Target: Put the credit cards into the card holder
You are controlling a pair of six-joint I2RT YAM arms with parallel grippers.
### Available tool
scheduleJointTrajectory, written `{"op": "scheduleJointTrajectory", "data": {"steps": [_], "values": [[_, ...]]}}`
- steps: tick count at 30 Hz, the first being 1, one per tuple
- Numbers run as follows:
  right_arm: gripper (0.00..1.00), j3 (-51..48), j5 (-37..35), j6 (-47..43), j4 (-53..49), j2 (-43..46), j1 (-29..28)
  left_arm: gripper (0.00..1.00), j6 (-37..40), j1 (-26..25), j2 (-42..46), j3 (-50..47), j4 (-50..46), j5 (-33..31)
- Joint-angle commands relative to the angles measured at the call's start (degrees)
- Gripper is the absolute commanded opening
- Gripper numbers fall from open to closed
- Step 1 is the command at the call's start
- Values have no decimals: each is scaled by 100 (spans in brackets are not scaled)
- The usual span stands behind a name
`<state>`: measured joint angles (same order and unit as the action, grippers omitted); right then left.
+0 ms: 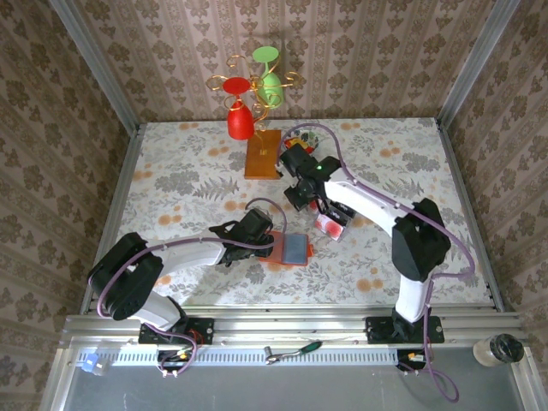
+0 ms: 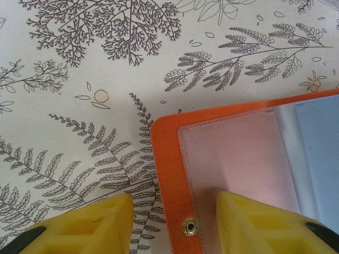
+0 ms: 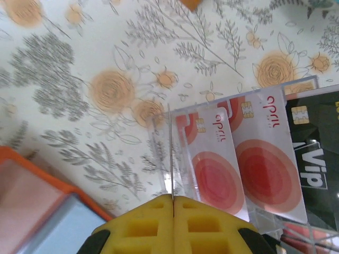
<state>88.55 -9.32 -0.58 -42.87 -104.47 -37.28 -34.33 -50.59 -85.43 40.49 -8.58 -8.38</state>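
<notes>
The yellow pads of your right gripper are pressed together, and a thin edge-on sliver rises from their seam; you cannot tell what it is. Just beyond, pale credit cards with red blotches lie in a clear plastic tray, with a black one beside them. Your left gripper stands spread across the edge of the open, flat orange card holder, which lies mid-width on the floral table, toward its near edge.
</notes>
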Motion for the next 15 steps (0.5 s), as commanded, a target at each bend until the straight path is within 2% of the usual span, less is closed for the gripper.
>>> {"op": "scheduleJointTrajectory", "data": {"steps": [1, 9, 15], "values": [[0, -357, 624, 695, 4, 414, -58, 46, -98, -25, 139, -123, -100, -104], [0, -1726, 1722, 2047, 1009, 1068, -206, 47, -151, -21, 211, -270, -44, -155], [0, -2172, 1934, 2437, 1445, 1075, -506, 47, -153, -24, 192, -270, 6, -156]]}}
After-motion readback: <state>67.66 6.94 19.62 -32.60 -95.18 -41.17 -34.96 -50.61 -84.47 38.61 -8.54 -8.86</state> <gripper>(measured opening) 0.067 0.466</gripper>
